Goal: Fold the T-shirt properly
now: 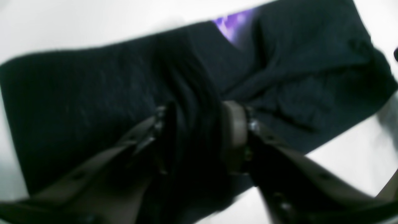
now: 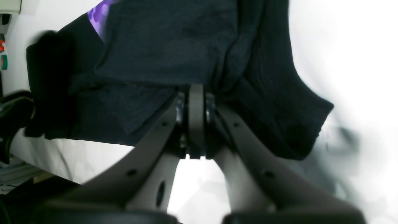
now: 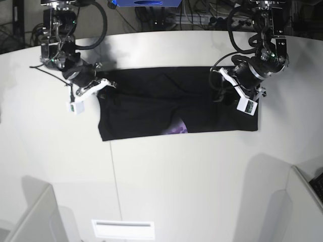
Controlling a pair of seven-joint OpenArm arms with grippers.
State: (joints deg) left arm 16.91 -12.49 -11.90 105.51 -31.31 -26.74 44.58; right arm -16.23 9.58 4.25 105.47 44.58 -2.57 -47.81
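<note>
The black T-shirt (image 3: 151,101) lies spread as a wide band across the white table, with a bit of purple print (image 3: 176,130) showing at its near edge. In the left wrist view the T-shirt (image 1: 77,93) fills the frame, and my left gripper (image 1: 197,124) is partly open around a thick bunched fold of it. In the base view my left gripper (image 3: 222,85) is at the shirt's right end. My right gripper (image 2: 196,93) has its fingers pressed together on the edge of the T-shirt (image 2: 161,40). In the base view it (image 3: 103,83) is at the shirt's left end.
The white table (image 3: 166,181) extends toward the near side, with a slotted white plate (image 3: 122,229) at the front. White panels stand at the front left (image 3: 30,217) and front right (image 3: 303,206). A blue box (image 3: 146,2) and cables sit behind the table.
</note>
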